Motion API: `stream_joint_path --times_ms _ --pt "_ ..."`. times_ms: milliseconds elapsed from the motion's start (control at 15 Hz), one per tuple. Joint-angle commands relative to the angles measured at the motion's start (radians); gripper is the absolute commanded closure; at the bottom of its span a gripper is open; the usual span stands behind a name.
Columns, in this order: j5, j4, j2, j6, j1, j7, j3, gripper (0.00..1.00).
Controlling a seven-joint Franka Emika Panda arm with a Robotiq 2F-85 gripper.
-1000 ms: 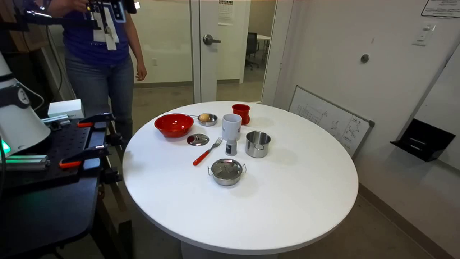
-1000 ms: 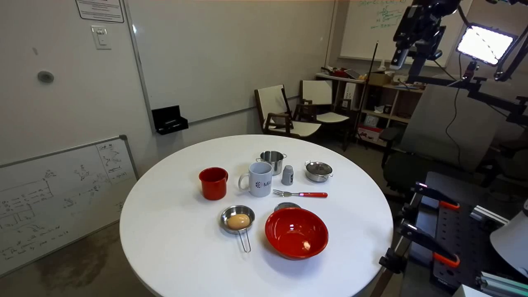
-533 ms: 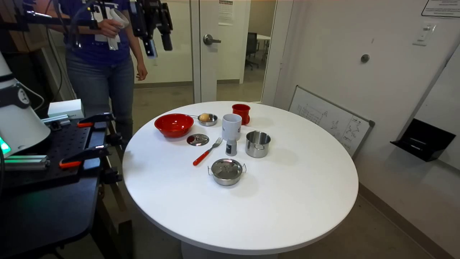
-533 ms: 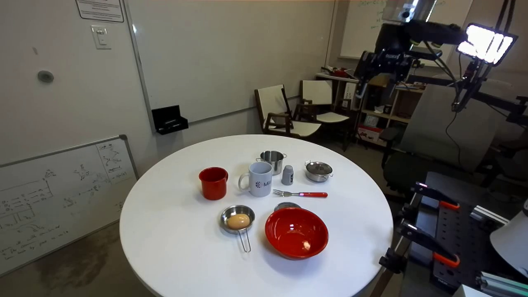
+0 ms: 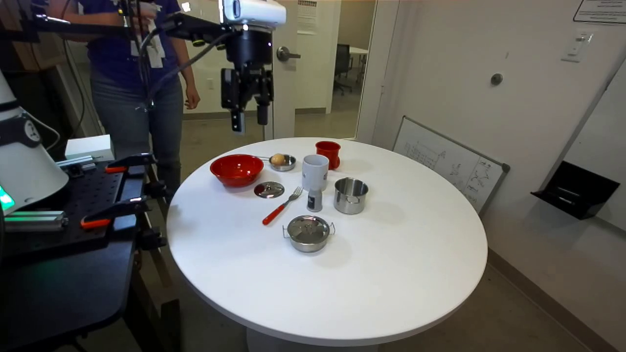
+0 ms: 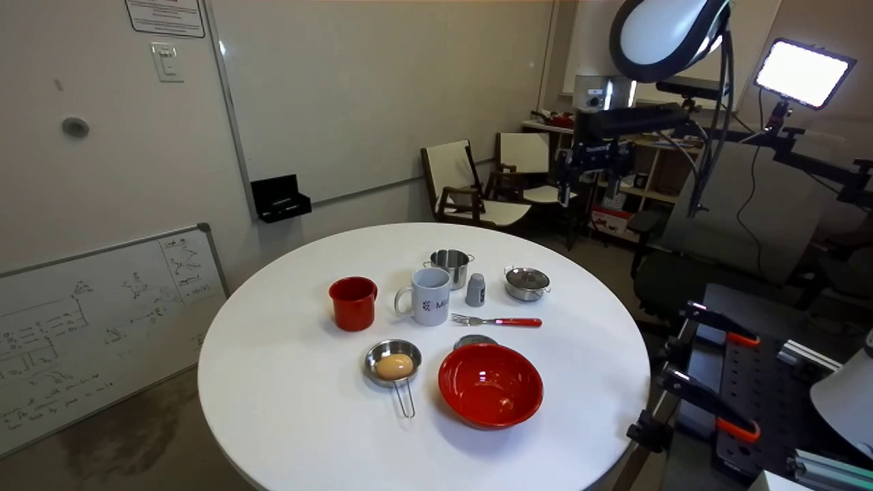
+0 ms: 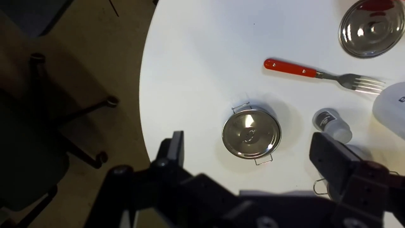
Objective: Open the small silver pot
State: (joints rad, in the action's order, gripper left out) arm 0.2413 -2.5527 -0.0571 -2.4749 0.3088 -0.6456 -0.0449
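Observation:
The small silver pot (image 5: 308,234) is low, round and shiny, with a lid on it and a wire handle at each side. It stands upright on the white round table (image 5: 391,283). It also shows in an exterior view (image 6: 527,284) and from above in the wrist view (image 7: 250,134). The lid's small knob is at its centre. My gripper (image 5: 250,122) is open and empty, pointing down, well above the table; it also shows in an exterior view (image 6: 588,192). In the wrist view the pot appears between the wide-apart fingers (image 7: 249,146), but far below them.
A grey shaker (image 5: 314,200), taller silver pot (image 5: 351,195), white mug (image 5: 315,172) and red-handled fork (image 5: 282,206) stand or lie near the pot. A loose lid (image 5: 269,189), red bowl (image 5: 237,170), small pan with an egg (image 5: 283,162) and red mug (image 5: 328,154) are farther off.
My arm has come into view and swung out toward the table. The gripper has moved lower and turned to point downward. The objects on the table have not moved.

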Motion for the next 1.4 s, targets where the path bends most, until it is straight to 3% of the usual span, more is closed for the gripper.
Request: stream_joint_path --times_ms 0,267,667,1000,1333 --pt "0.002 0.022 0.028 0.002 -0.062 -0.001 0.066 0.0" --pt "-0.003 0.045 0.062 0.001 -0.064 -0.04 0.079 0.0" --pt "-0.201 0.124 0.25 -0.14 -0.109 -0.105 0.15 0.0" --pt "-0.224 0.254 0.445 -0.234 -0.192 -0.184 0.204 0.0" --pt "-0.227 0.385 0.625 -0.223 -0.286 -0.294 0.279 0.0"
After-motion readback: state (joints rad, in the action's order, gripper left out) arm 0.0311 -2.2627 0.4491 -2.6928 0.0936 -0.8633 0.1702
